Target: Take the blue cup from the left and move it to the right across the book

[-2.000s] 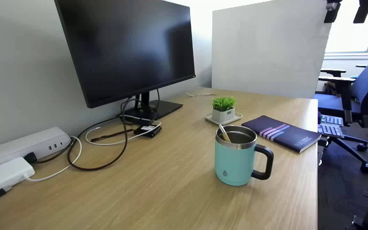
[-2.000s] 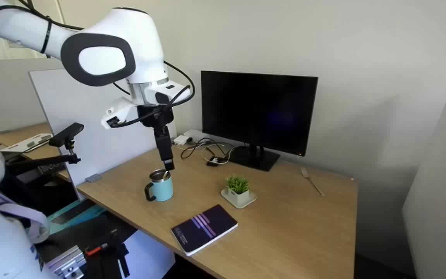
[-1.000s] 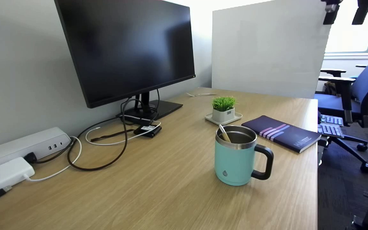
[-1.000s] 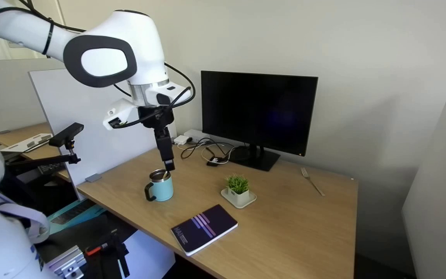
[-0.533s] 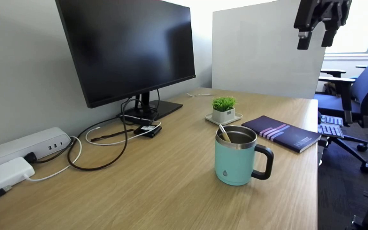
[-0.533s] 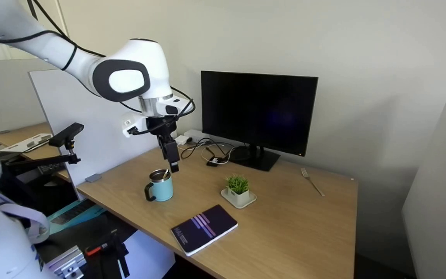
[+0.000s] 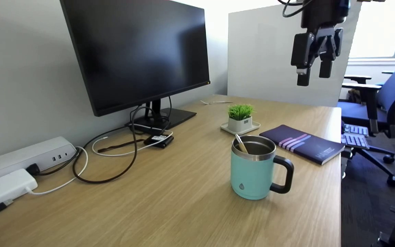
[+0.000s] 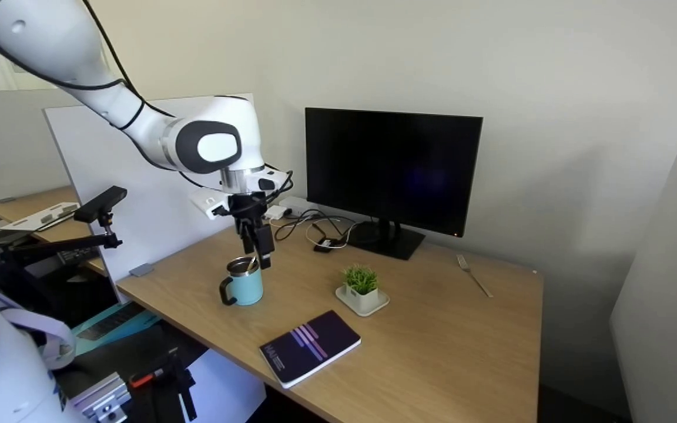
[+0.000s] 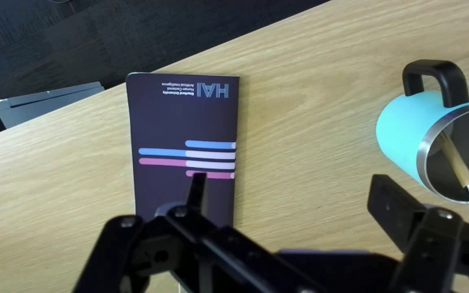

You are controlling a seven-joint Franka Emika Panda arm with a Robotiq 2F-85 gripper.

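The teal blue cup stands upright on the desk with a pen inside. Its black handle points toward the desk's front edge. It also shows in an exterior view and in the wrist view. The dark book lies flat beside it, with striped cover facing up, also in the wrist view. My gripper is open and empty, high above the desk. In the wrist view the gripper has one finger in front of the book and the other just below the cup in the picture.
A white pot with a green plant stands on a small tray near the book. A monitor, cables and a power strip are at the back. A fork lies beyond the plant. A board stands beside the desk.
My gripper has come down and moved in over the desk, further into view. It stays open. The cup, the book and the plant have not moved.
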